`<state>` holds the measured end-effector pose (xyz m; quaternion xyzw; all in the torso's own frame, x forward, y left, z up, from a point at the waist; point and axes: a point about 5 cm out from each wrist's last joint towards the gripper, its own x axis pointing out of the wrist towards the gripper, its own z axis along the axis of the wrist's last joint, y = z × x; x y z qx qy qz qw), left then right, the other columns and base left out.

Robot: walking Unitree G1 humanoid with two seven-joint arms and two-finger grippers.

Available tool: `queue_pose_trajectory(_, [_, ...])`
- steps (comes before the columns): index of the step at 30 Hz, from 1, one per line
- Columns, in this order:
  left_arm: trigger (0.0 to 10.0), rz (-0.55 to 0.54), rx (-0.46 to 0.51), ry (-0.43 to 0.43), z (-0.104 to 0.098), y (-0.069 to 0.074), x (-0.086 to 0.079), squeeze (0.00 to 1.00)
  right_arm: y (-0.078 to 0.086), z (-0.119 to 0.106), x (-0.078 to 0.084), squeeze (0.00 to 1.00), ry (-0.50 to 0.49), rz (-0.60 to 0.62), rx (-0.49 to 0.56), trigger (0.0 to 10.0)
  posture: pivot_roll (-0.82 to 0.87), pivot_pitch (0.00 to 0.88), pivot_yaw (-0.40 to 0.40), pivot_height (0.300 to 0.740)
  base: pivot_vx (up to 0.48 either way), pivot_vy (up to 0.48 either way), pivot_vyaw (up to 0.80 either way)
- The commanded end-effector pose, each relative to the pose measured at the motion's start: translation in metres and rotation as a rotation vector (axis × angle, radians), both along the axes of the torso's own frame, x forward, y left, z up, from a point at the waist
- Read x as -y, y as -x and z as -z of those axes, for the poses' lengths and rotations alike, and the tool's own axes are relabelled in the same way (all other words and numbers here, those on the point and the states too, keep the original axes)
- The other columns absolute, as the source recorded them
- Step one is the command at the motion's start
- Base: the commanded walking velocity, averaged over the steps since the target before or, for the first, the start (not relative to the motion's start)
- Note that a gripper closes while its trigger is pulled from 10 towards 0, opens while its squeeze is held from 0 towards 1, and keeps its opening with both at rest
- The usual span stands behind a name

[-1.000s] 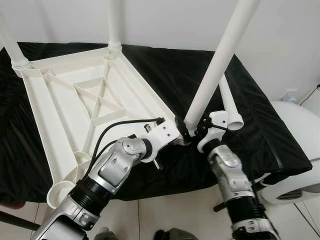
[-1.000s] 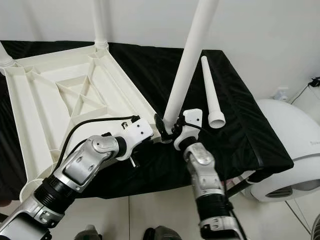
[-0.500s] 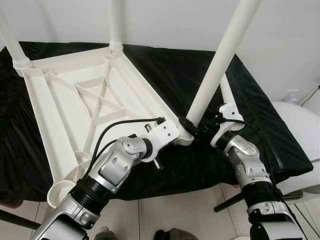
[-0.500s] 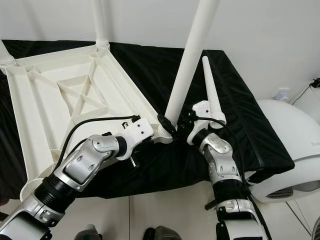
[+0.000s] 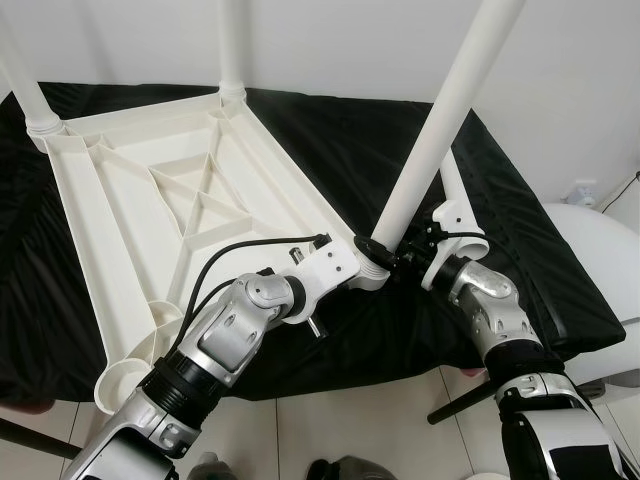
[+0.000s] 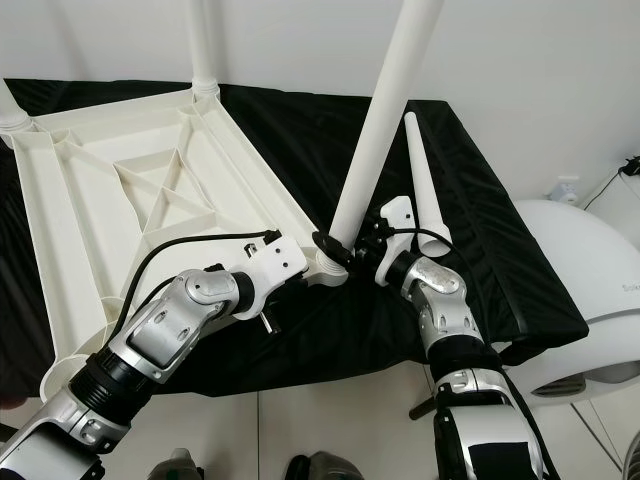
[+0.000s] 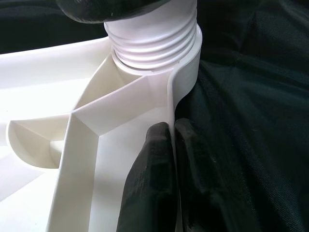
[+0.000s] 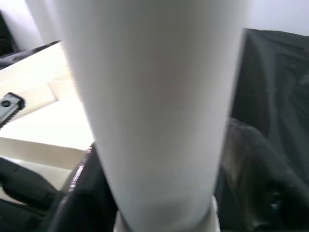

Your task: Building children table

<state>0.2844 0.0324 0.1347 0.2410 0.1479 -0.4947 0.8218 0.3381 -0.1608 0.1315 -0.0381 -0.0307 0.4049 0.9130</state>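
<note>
- Since the frame one second before, the right gripper (image 5: 395, 252) had swung from below the leg's base round to its right side, the forearm lying lower and further right; the third leg (image 5: 432, 133), the tabletop and the left gripper stood much as before.
- That third leg rose tilted from the near right corner socket (image 7: 153, 47) of the overturned white tabletop (image 5: 130, 215), its threaded end partly seated, several thread turns showing above the collar.
- Two further legs, rear left (image 5: 22, 75) and rear right (image 5: 232, 45), stood in the far corner sockets; a fourth leg (image 6: 421, 185) lay loose on the black-draped counter (image 5: 545, 270), just beside the right wrist.
- Right jaws were pinched on the third leg's base, one black finger (image 8: 89, 193) visible at each side of the shaft.
- Left gripper (image 7: 170, 145) had its jaws pressed together over the thin rim wall of the tabletop near the socket, steadying the corner.
- Judged step: screwing the third leg home. Done well, the shaft would be brought square to the socket before turning, since a tilted start risked cross-threading; the left grip should resist the tabletop's rotation on the slippery cloth.
</note>
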Motion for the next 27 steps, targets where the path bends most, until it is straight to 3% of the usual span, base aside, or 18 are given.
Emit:
queue_pose_trajectory(1, [10.0, 0.045, -0.018, 0.007, -0.001, 0.004, 0.004, 0.0, 0.001, 0.011, 0.011, 0.0, 0.005, 0.056, -0.054, 0.0, 0.04, 0.013, -0.092, 0.74, 0.0, 0.0, 0.0])
queue_pose_trajectory(3, [10.0, 0.046, -0.019, 0.008, -0.001, 0.004, 0.004, 0.0, 0.001, 0.013, 0.011, 0.0, 0.006, 0.053, -0.055, 0.0, 0.04, 0.014, -0.091, 0.74, 0.0, 0.0, 0.0])
queue_pose_trajectory(4, [10.0, 0.047, -0.02, 0.009, -0.001, 0.004, 0.004, 0.0, 0.001, 0.014, 0.012, 0.0, 0.005, 0.052, -0.058, 1.0, 0.04, 0.016, -0.089, 0.74, 0.0, 0.0, 0.0])
queue_pose_trajectory(5, [10.0, 0.048, -0.021, 0.009, 0.0, 0.005, 0.004, 0.0, 0.002, 0.014, 0.012, 0.0, 0.002, 0.056, -0.058, 10.0, 0.04, 0.016, -0.087, 0.74, 0.0, 0.0, 0.0])
queue_pose_trajectory(20, [10.0, 0.053, -0.021, 0.006, 0.0, 0.005, 0.004, 0.0, 0.005, 0.013, 0.01, 0.0, -0.08, 0.132, -0.033, 10.0, 0.03, 0.016, -0.088, 0.74, 0.0, 0.0, 0.0])
queue_pose_trajectory(24, [10.0, 0.054, -0.021, 0.005, 0.0, 0.005, 0.005, 0.0, 0.008, 0.013, 0.004, 0.0, -0.111, 0.142, -0.026, 10.0, 0.03, 0.015, -0.091, 0.74, 0.0, 0.0, 0.0])
queue_pose_trajectory(27, [10.0, 0.054, -0.023, 0.008, 0.001, 0.006, 0.005, 0.0, 0.015, 0.009, -0.01, 0.0, -0.147, 0.15, -0.01, 10.0, 0.03, 0.013, -0.096, 0.74, 0.0, 0.0, 0.0])
